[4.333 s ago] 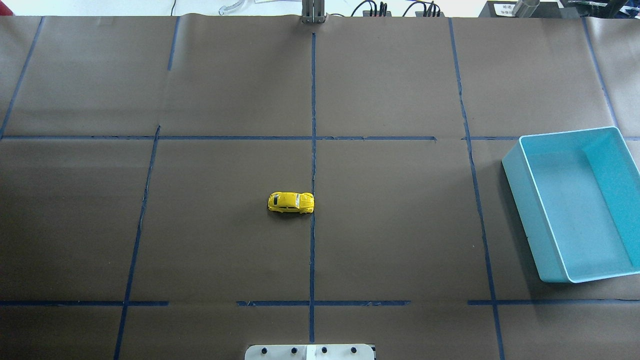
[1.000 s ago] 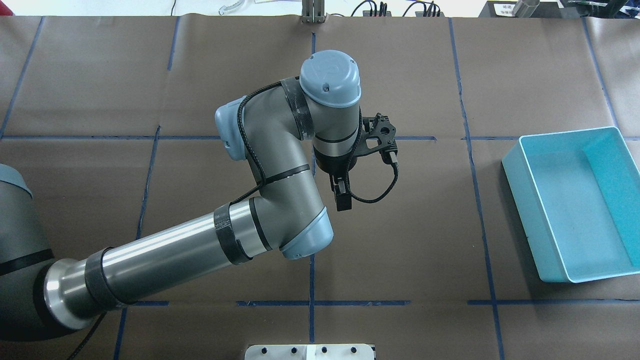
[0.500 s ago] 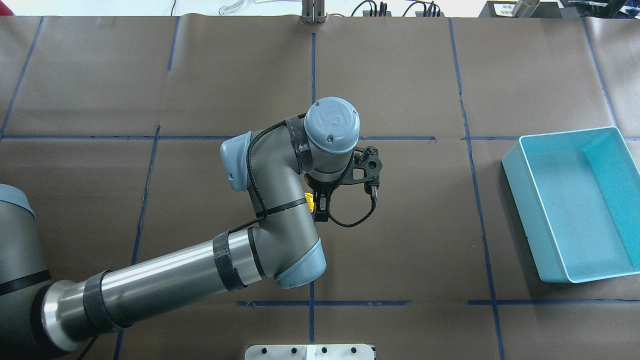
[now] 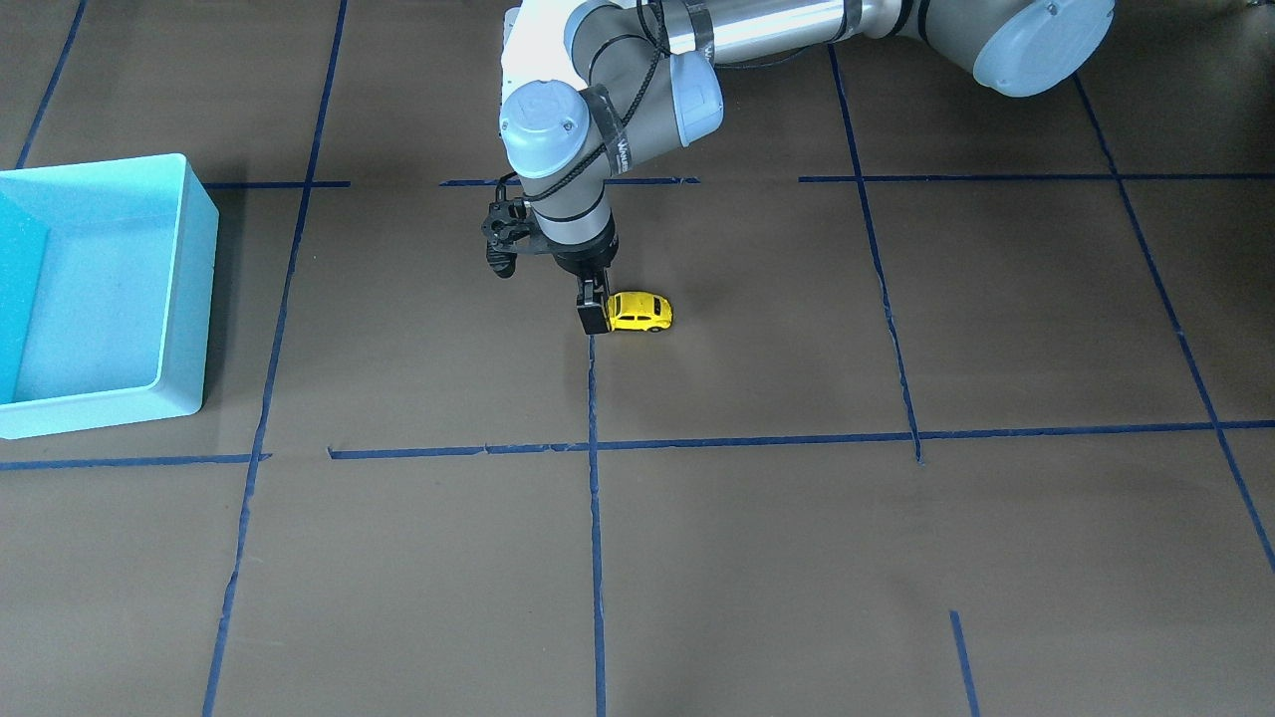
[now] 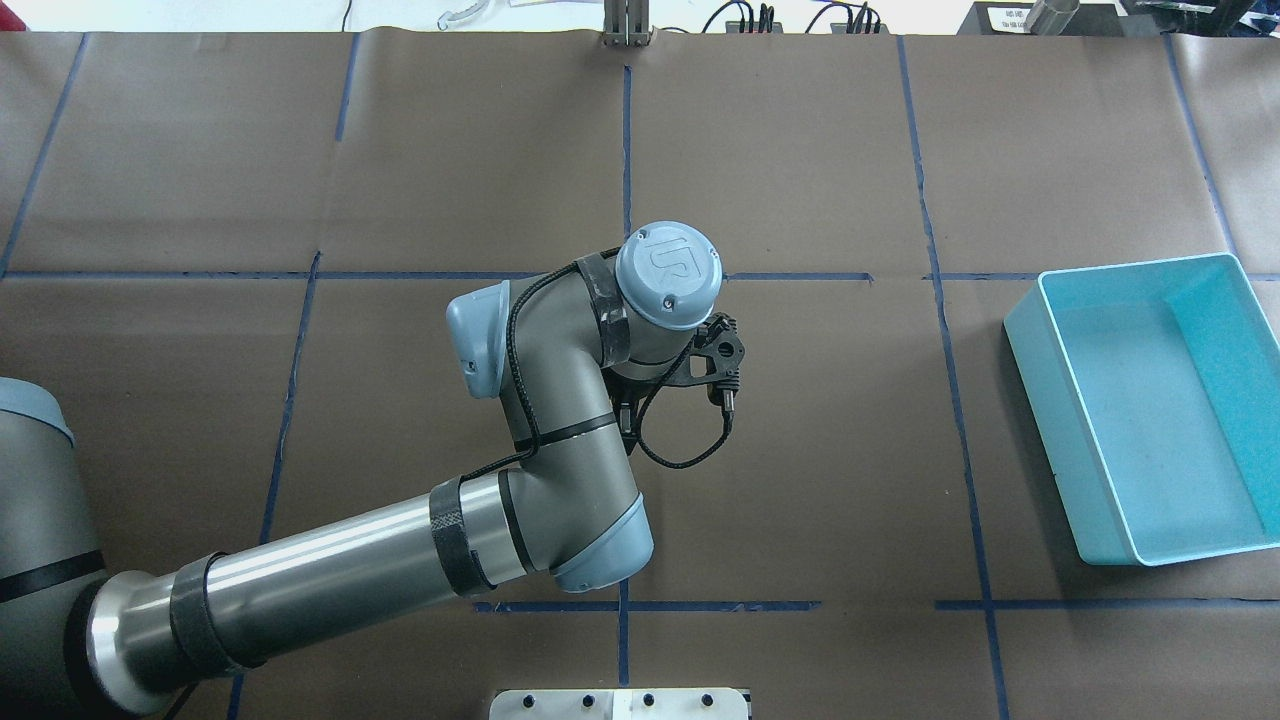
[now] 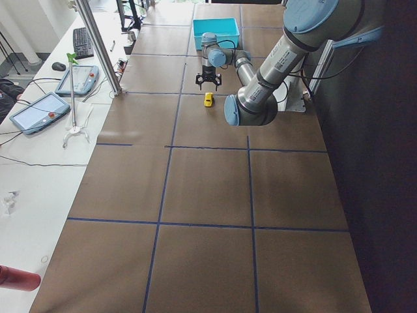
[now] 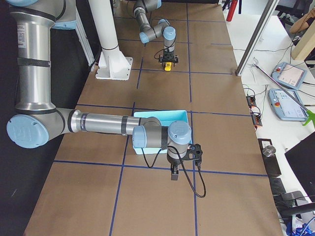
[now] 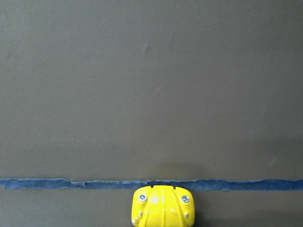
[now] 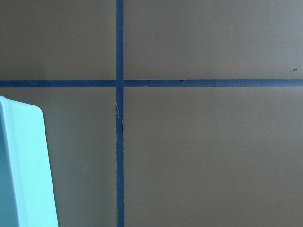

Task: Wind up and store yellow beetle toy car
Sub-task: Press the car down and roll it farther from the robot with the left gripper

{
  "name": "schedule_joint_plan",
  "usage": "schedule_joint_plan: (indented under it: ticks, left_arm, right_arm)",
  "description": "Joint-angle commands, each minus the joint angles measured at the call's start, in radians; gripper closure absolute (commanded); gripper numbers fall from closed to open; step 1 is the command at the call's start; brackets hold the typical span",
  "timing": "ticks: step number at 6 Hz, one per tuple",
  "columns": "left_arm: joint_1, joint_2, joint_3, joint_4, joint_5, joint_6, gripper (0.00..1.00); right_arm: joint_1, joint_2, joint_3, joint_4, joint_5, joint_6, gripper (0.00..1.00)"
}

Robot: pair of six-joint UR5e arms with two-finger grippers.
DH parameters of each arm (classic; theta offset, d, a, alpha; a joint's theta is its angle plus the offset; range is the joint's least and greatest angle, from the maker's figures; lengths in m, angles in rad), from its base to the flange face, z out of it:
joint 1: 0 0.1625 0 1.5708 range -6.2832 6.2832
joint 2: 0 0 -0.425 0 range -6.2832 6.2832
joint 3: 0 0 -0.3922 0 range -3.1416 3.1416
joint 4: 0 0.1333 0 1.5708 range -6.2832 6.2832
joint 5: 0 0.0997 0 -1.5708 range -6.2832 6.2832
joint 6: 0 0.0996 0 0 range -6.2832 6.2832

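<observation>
- The car [image 4: 642, 312] stands on its wheels mid-table, one end at a blue tape line [image 4: 592, 418].
- The left gripper [image 4: 594, 317] is low over that end, and one finger hides its tip. The jaws are open and do not pinch the car.
- The right gripper [image 7: 173, 173] hangs just beside the bin [image 7: 172, 118], well apart from the car. Its jaw state cannot be told.

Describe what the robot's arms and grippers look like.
Both the left arm and right arm are silver tubes with grey joints and pale blue caps, one marked UR. A black cable loops at each wrist beside a black camera bracket. The left gripper and right gripper are black, with slim fingers.
</observation>
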Motion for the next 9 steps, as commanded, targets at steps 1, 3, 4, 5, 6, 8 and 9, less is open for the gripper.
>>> schedule_joint_plan:
  ticks: [1, 3, 4, 5, 6, 8, 9]
  left_arm:
    - [0.01, -0.036, 0.019, 0.045, 0.038, 0.022, 0.0]
    - [0.022, -0.027, 0.052, 0.041, 0.07, 0.022, 0.0]
    - [0.051, -0.01, 0.056, 0.035, 0.12, 0.019, 0.0]
    - [0.051, -0.009, 0.056, 0.033, 0.122, 0.023, 0.0]
    - [0.051, -0.007, 0.056, 0.029, 0.124, 0.022, 0.01]
    - [0.051, -0.007, 0.08, -0.012, 0.124, 0.023, 0.07]
    - [0.05, -0.007, 0.082, -0.02, 0.127, 0.026, 0.45]
  right_arm:
    - [0.0, 0.0, 0.0, -0.002, 0.001, 0.0, 0.0]
    - [0.0, -0.002, -0.003, -0.002, -0.001, 0.0, 0.0]
    - [0.0, -0.002, -0.003, -0.002, 0.001, 0.0, 0.0]
    - [0.0, 0.0, -0.003, -0.002, -0.002, 0.0, 0.0]
    - [0.0, 0.0, -0.003, -0.002, -0.001, 0.0, 0.0]
    - [0.0, 0.0, -0.003, -0.002, -0.001, 0.0, 0.0]
    - [0.0, 0.0, -0.003, -0.002, -0.002, 0.0, 0.0]
